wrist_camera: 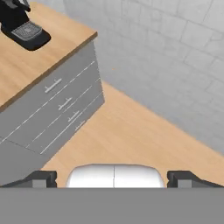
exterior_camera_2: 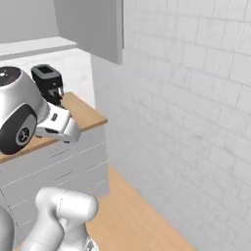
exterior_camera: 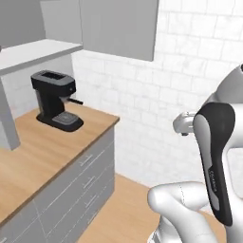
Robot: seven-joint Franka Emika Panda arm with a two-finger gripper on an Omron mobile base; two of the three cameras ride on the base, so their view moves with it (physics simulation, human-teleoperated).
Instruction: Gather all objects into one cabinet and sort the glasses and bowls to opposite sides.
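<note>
In the left base view a black coffee machine (exterior_camera: 54,99) is sitting near the far edge of the wooden table (exterior_camera: 42,156), under a wall cabinet (exterior_camera: 118,26) whose grey door is hanging open; no mug or bowl is appearing on the table here, so where the task's things are sitting cannot be told. In the right base view the same table (exterior_camera_2: 83,115) is ending at its right corner beside the tiled wall, the drawer fronts (exterior_camera_2: 59,166) facing the floor. In the hand view the end effector (wrist_camera: 113,178) is hovering over the wooden floor with its fingertips (wrist_camera: 41,178) spread as wide as they go, holding nothing. Judging from the task, mugs are likely being rigid, light and breakable, best pinched across the rim or wall; a wide bowl is probably wanting a grip on its rim
</note>
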